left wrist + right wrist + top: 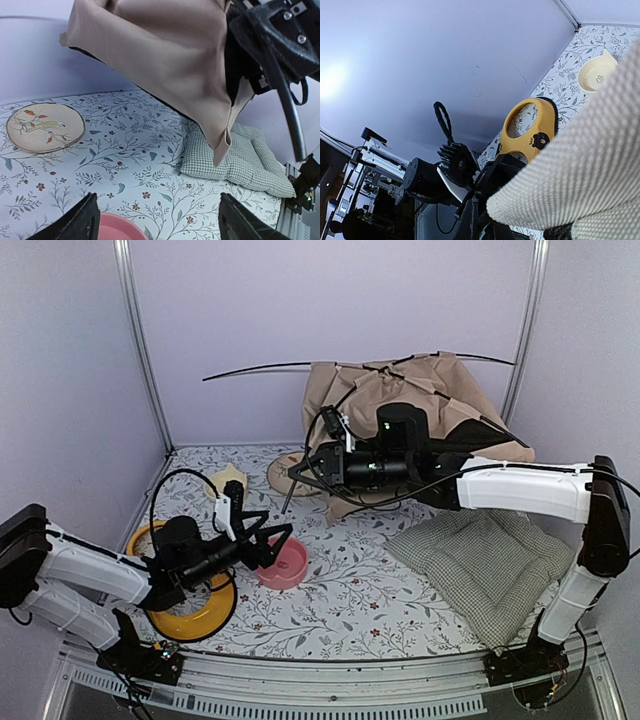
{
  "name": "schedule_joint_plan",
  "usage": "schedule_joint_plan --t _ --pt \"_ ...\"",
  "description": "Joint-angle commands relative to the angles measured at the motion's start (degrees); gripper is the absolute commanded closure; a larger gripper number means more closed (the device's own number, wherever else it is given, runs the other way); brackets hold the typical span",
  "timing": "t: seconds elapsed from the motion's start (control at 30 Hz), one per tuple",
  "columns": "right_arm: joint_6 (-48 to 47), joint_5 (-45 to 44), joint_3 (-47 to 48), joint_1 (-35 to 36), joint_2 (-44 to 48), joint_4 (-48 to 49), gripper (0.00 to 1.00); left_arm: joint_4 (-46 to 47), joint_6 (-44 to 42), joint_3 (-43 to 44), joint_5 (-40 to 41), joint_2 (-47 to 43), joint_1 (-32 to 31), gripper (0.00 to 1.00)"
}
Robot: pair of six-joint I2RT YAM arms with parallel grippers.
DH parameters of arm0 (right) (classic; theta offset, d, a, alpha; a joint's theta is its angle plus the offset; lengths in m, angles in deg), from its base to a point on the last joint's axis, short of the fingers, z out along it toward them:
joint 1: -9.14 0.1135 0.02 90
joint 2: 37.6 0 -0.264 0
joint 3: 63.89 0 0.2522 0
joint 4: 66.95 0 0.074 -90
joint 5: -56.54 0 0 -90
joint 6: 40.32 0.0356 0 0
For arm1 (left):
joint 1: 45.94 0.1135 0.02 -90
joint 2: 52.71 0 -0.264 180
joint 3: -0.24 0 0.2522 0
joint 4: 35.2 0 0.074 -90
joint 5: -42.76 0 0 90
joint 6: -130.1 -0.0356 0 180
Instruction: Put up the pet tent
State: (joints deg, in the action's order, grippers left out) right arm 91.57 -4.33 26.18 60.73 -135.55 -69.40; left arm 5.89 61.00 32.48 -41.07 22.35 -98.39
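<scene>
Held left gripper (275, 543) over pink bowl (293, 572), wide open, empty. Stretched right gripper (305, 470) left at edge of pet tent (440, 390), shut, hold unclear. Saw open mat (350, 595) between 2 arms.

The pet tent (420, 390) at the far right is beige, with thin black poles and a black lining. The surface (350, 600) is white, printed with grey-green twigs and small red flowers. The cushion (485, 560) at the near right is green-and-white checked. The middle bowl (292, 566) is pink, the ring-shaped dish (200, 620) at the near left yellow, the far bowl (228, 480) cream, and the round mat (285, 472) tan with a bird and red leaves.
</scene>
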Motion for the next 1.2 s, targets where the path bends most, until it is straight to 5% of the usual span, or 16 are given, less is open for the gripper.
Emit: schedule_joint_plan --t 0.0,0.33,0.73,1.0,1.17 --pt "-0.70 -0.43 3.10 -0.48 -0.06 5.21 1.00 14.98 -1.67 3.23 -2.17 7.35 -2.42 0.18" --pt "-0.49 -2.07 4.27 -0.52 0.91 5.12 1.00 20.18 -3.74 11.09 -3.76 20.13 -4.95 0.27" --pt "-1.09 -3.26 5.36 -0.53 1.61 3.51 1.00 20.21 -4.04 17.83 -3.57 26.84 -5.26 0.49" --pt "-1.62 -4.40 5.34 -0.53 2.24 2.68 1.00 19.71 -2.95 19.33 -4.08 29.08 -5.44 0.55" --pt "-1.94 -5.11 5.27 -0.62 2.58 2.10 1.00 19.08 -3.00 20.07 -4.04 29.40 -5.41 0.70"
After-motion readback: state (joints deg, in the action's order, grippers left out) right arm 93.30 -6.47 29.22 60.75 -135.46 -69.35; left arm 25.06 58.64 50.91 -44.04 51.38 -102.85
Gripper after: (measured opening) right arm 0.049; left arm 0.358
